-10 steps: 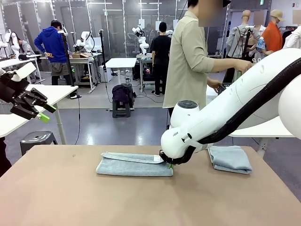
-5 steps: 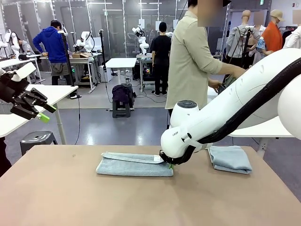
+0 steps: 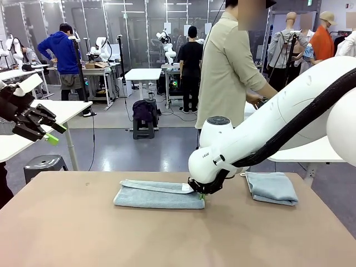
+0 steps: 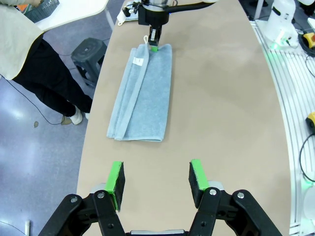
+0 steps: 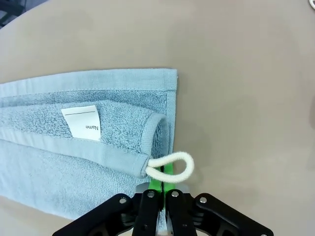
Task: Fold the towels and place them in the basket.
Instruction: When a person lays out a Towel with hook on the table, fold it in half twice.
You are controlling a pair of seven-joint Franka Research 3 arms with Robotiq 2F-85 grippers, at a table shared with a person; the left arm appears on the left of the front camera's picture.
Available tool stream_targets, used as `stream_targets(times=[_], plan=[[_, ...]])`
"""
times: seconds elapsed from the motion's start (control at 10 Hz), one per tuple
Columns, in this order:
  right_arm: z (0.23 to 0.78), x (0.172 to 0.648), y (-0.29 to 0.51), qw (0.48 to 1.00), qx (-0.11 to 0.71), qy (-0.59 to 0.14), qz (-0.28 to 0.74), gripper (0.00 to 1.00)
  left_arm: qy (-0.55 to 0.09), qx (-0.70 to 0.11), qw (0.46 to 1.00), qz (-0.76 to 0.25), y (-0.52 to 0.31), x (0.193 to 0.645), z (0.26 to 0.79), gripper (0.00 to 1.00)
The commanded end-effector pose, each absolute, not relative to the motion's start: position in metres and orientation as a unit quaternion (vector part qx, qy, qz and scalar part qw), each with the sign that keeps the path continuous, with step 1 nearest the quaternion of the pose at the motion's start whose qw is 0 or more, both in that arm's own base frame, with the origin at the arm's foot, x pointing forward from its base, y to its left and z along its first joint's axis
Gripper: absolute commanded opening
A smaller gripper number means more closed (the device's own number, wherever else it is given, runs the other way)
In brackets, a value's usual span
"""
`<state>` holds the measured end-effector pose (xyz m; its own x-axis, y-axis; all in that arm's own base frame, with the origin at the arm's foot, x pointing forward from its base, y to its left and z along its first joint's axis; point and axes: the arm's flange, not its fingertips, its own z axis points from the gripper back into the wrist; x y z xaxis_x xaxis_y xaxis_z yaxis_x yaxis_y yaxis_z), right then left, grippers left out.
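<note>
The robot's right claw (image 3: 200, 193) comes down at the right end of a long folded towel (image 3: 158, 196) lying on the tan tabletop (image 3: 167, 239). In the right wrist view, the claw (image 5: 158, 184) has its green-padded fingers pinched together on that towel's (image 5: 74, 142) edge. The pinch is just beside the white hanging loop (image 5: 172, 166) and near a white label (image 5: 82, 122) printed "Name".

The left claw (image 3: 55, 133) hangs well apart, raised off the tabletop's left side. In the left wrist view it (image 4: 156, 178) is spread wide and holds nothing, looking down the length of the towel (image 4: 142, 98) toward the right claw (image 4: 154, 43).

A second towel (image 3: 271, 187), folded into a compact stack, rests near the tabletop's far right edge. A person (image 3: 225, 72) in a beige shirt stands beyond the far side, turned toward another table.
</note>
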<state>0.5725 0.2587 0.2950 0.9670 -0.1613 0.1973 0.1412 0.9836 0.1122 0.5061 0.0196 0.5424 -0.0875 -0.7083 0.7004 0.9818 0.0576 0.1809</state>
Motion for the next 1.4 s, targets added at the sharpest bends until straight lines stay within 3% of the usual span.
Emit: stream_targets(times=[0.0, 0.8, 1.3], plan=[[0.293, 0.572, 0.257, 0.989, 0.053, -0.111, -0.077, 0.00, -0.333, -0.199, 0.644, -0.660, 0.020, 0.506, 0.543, 0.67], [0.319, 0.571, 0.227, 0.989, -0.004, -0.143, -0.033, 0.02, -0.333, -0.199, 0.644, -0.660, 0.020, 0.506, 0.543, 0.67], [0.357, 0.567, 0.260, 0.988, -0.043, -0.147, -0.023, 0.02, -0.333, -0.199, 0.644, -0.660, 0.020, 0.506, 0.543, 0.67]])
